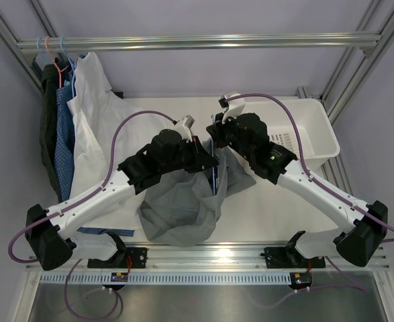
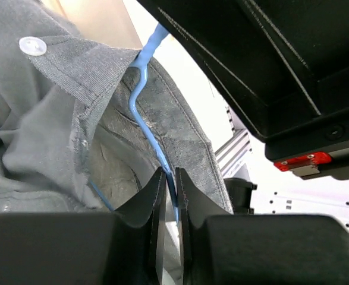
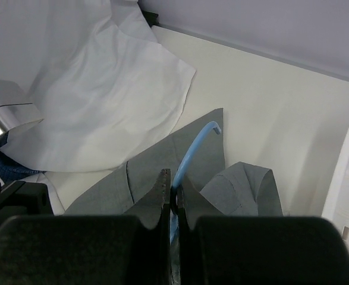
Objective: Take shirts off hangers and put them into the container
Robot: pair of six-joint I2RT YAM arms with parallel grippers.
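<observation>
Two-handed, pinched the blue hanger (image 2: 132, 98) in clamped jaws of left gripper (image 2: 169, 177) and right gripper (image 3: 173, 189); called for sliding the grey shirt (image 1: 176, 208) off it slowly.

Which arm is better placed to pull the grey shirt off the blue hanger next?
Probably right: the left fingers pinch the blue hanger inside the grey shirt collar, beside the fabric. The right fingers hold the bare hook and can let go to pull the shirt.
</observation>
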